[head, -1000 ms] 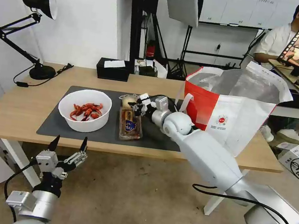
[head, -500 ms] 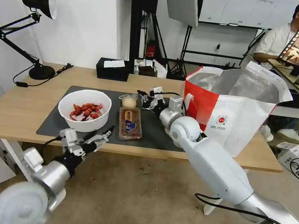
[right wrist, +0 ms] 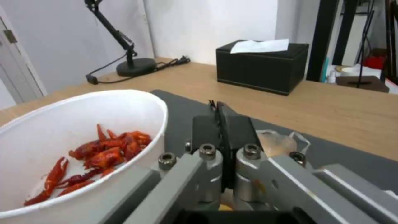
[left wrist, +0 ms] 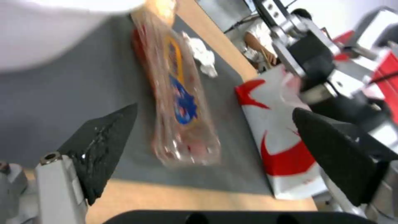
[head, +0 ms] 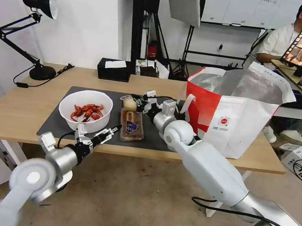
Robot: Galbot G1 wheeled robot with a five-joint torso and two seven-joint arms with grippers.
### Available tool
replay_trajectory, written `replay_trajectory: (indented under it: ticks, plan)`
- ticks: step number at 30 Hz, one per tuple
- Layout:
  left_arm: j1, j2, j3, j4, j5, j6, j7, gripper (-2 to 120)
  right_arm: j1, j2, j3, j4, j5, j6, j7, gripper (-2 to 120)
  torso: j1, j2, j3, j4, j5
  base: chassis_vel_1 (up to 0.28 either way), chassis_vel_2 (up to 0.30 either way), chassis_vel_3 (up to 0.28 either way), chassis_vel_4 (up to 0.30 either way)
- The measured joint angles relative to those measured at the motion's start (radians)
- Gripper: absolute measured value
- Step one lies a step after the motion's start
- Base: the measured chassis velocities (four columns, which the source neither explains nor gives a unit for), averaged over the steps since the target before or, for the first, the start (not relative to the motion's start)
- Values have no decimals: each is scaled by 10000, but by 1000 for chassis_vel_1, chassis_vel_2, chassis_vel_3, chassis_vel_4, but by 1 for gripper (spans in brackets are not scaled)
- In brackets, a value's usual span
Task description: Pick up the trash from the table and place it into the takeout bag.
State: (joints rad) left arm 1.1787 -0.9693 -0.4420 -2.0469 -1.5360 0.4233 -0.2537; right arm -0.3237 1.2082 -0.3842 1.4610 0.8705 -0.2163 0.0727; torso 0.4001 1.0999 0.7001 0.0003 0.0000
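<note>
A pickup is judged to be starting: the left gripper (head: 107, 134), spread wide, is aimed at the clear tray (head: 131, 125) on the mat's near side, left of the bag (head: 233, 113). Next, a straddling approach is needed. The right gripper (right wrist: 219, 124), pressed together, is seen near the beige ball.

Long light-wood desk (head: 20, 109) on white legs. Large dark grey mat (head: 55, 124) across its middle. On mat: white bowl of crayfish shells (head: 85, 110), clear tray with food scraps (head: 131, 125) just beside it, beige ball in clear wrap (head: 130, 103) at tray's far end. Red-and-white takeout bag (head: 234, 109) stands on desk's right end. Black tissue box (head: 114, 70) at far edge. Black desk lamp (head: 35, 33) on far left corner, cable trailing over wood.
</note>
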Motion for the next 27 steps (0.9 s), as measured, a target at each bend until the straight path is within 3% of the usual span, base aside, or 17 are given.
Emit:
replay_trajectory:
  ticks: [8,18,27]
  plan:
    - [-861,-34,861,747,-7,-18,-186,100,95,-125,-54,-5,76,-36,142,0,0,0,0,-4,-1,0,0,0,0]
    - [-1399,-63,1334,1424,59,-56,-355,100,21,-147,-54,11,62,-47,157,0,0,0,0,-3,0,0,0,0,0]
    - [-1869,-479,1745,2074,245,-296,-483,100,-10,-143,-37,-96,24,-48,119,0,0,1,-1,-4,0,0,0,0,0]
